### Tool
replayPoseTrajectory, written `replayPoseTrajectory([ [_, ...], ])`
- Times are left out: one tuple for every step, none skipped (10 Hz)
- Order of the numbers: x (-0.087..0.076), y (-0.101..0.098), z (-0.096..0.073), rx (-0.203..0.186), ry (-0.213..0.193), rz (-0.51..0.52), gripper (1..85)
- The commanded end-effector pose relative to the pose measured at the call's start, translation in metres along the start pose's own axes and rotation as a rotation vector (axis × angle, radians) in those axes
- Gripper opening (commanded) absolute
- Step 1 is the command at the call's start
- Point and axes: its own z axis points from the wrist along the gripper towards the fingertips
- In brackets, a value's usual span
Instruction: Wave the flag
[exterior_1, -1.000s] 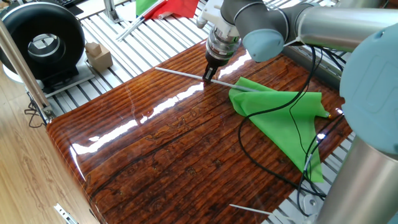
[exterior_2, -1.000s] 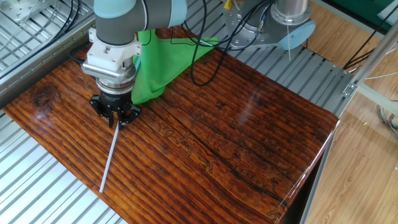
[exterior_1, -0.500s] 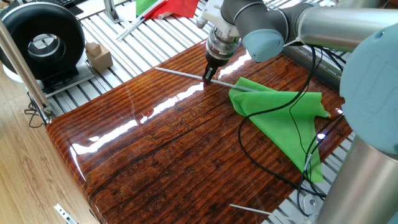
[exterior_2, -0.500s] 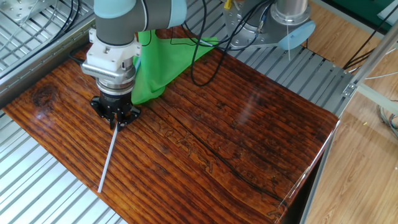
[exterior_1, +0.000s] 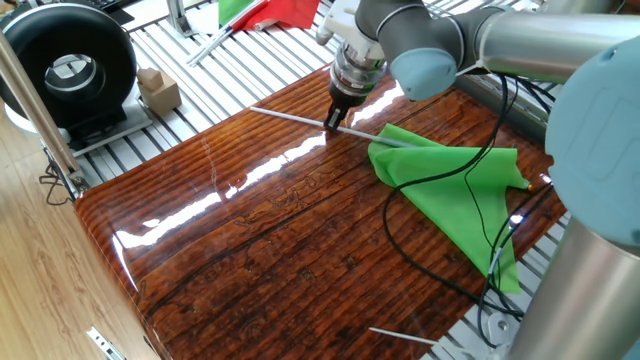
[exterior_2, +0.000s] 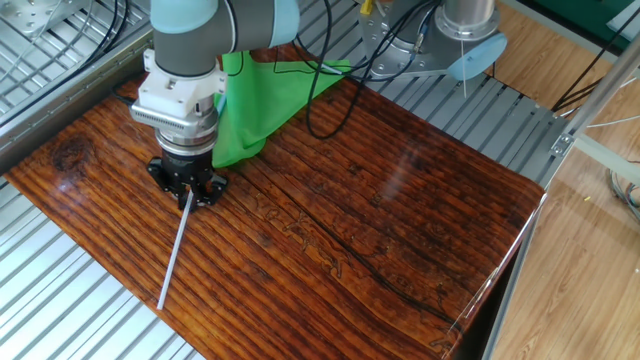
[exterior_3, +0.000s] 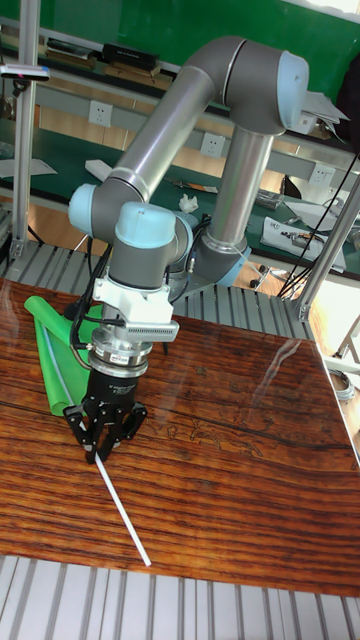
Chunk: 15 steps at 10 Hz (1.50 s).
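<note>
The flag lies flat on the glossy wooden table (exterior_1: 250, 240). Its bright green cloth (exterior_1: 450, 190) is crumpled at the right, and its thin grey-white rod (exterior_1: 285, 117) runs left from it. My gripper (exterior_1: 333, 124) points down at a slight tilt with its fingers shut on the rod, near the rod's middle and just left of the cloth. In the other fixed view the gripper (exterior_2: 188, 197) stands over the rod (exterior_2: 172, 262), with the cloth (exterior_2: 250, 100) behind it. In the tall view the rod (exterior_3: 125, 512) sticks out below the gripper (exterior_3: 100, 450), and the cloth (exterior_3: 50, 340) lies at the left.
A black round blower (exterior_1: 70, 65) and a small wooden block (exterior_1: 158, 88) sit on the slatted bench at the back left. A red-and-green flag (exterior_1: 270, 12) lies behind. A black cable (exterior_1: 430, 230) crosses the table and cloth. Another thin rod (exterior_1: 400, 335) lies at the front edge.
The gripper has shifted very slightly sideways while still shut on the rod. The rod's free end and the cloth lie where they were.
</note>
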Motion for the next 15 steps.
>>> replayPoseTrajectory([
  [0.0, 0.003, -0.004, -0.002, 0.039, 0.036, 21.3],
  [0.0, 0.0, -0.007, -0.004, 0.044, 0.053, 5.7],
  [0.002, 0.0, -0.013, -0.021, 0.052, 0.068, 1.0],
  [0.006, -0.004, -0.021, -0.026, 0.072, 0.062, 1.0],
  [0.009, -0.006, -0.028, -0.035, 0.085, 0.058, 1.0],
  [0.011, -0.005, -0.034, -0.032, 0.096, 0.06, 1.0],
  [0.012, -0.004, -0.038, -0.038, 0.101, 0.056, 1.0],
  [0.016, 0.004, -0.041, -0.07, 0.122, 0.032, 1.0],
  [0.022, 0.002, -0.048, -0.055, 0.171, -0.047, 1.0],
  [0.02, -0.011, -0.059, 0.03, 0.221, -0.152, 1.0],
  [0.008, -0.026, -0.07, 0.122, 0.232, -0.251, 1.0],
  [-0.005, -0.032, -0.077, 0.177, 0.224, -0.314, 1.0],
  [-0.009, -0.027, -0.079, 0.173, 0.216, -0.318, 1.0],
  [-0.008, -0.02, -0.08, 0.145, 0.21, -0.288, 1.0],
  [0.0, 0.007, -0.08, 0.036, 0.219, -0.153, 1.0],
])
